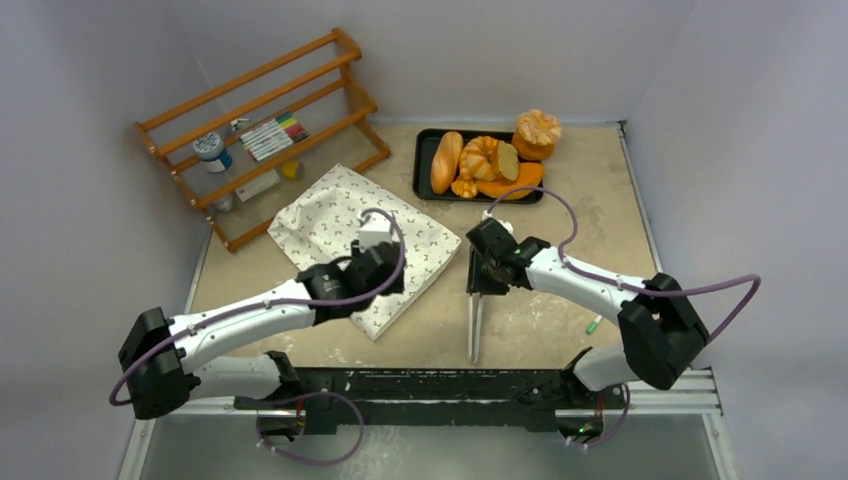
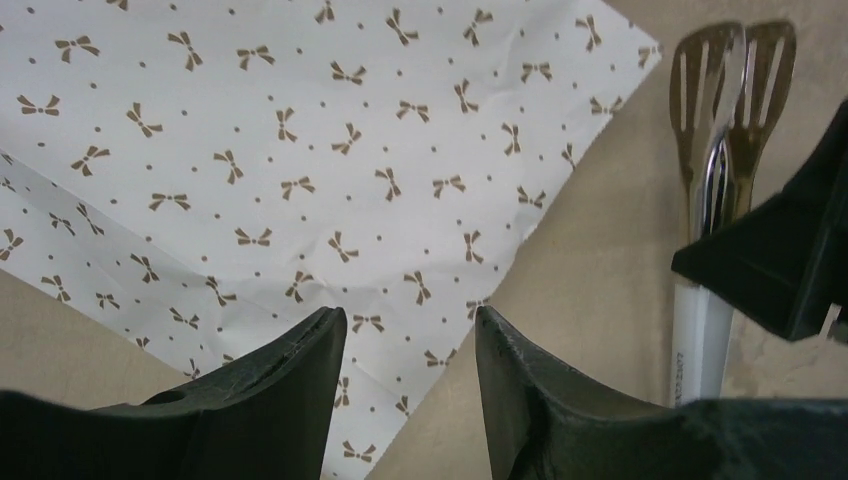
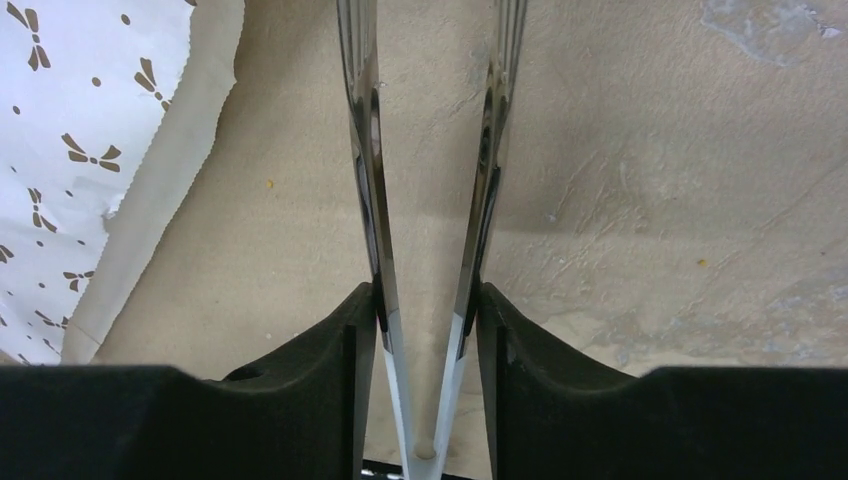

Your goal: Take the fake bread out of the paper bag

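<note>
**Step in hand.** This is judged to be the closing stage of the extraction. The large off-white paper bag printed with small brown marks [image 1: 325, 215] lies flat on the beige worktop [image 1: 580, 220], left of centre, with no bulge showing. The orange-brown fake bread pieces [image 1: 447, 160] sit in the black rectangular tray [image 1: 418, 170], at 1 o'clock from the bag and close beside it. Whether any piece remains inside the bag cannot be told.

**Pincers.**
- The left pincer [image 2: 410, 325] is about half open and empty. It hovers over the bag near its 5 o'clock edge.
- The right pincer [image 3: 425, 300] is closed on the metal tongs with a white handle [image 3: 362, 150], one finger pressing each arm. The tong arms stand apart with nothing between them.
- The right pincer is at 3 o'clock from the bag, just beside its serrated mouth edge, where a strip of tan lining shows.

**Next move, as judged.**
- If the bag is spent, lay the tongs on bare worktop and release them.
- If not, the left pincer must pinch and lift the upper lip of the mouth, so that the tongs can enter without snagging the paper.
</note>
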